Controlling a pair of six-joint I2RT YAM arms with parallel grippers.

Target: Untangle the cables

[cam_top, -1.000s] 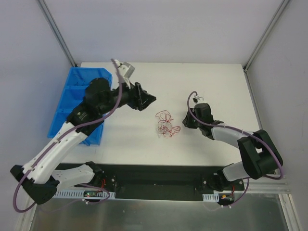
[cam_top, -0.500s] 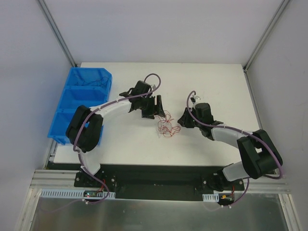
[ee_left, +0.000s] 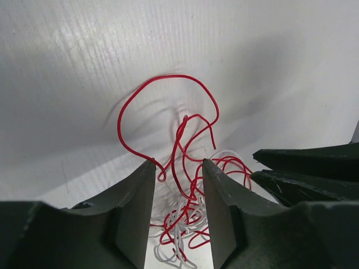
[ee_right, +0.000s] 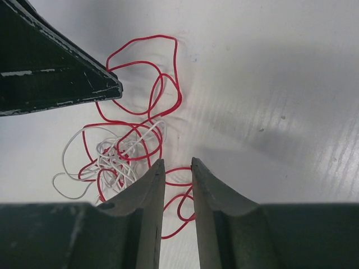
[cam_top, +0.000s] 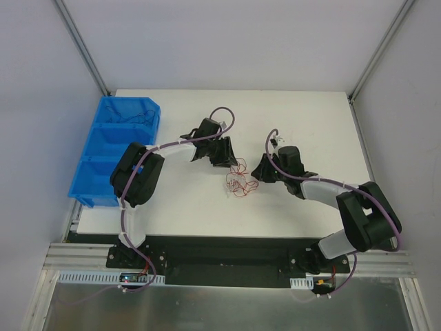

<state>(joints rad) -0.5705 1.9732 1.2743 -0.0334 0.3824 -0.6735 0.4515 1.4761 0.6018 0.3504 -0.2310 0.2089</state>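
Observation:
The cables [cam_top: 239, 181] are a small clump of thin red and white curly wires lying on the white table. My left gripper [cam_top: 227, 157] is low at the clump's upper left. In the left wrist view it [ee_left: 178, 163] is open, with red and white wires [ee_left: 188, 210] lying between the jaws. My right gripper [cam_top: 260, 170] is at the clump's right edge. In the right wrist view it [ee_right: 177, 162] is narrowly open, with red loops [ee_right: 180, 193] in the gap and the clump [ee_right: 120, 151] to its left.
A blue three-compartment bin [cam_top: 114, 148] stands at the table's left edge. The table [cam_top: 310, 117] is walled by grey panels at the back and sides. Each gripper's fingers show in the other's wrist view, close together over the clump.
My left arm swung down from above the bin side to the clump, and its gripper now straddles the wires. My right gripper edged left towards the clump. The clump's top loop got pushed in.

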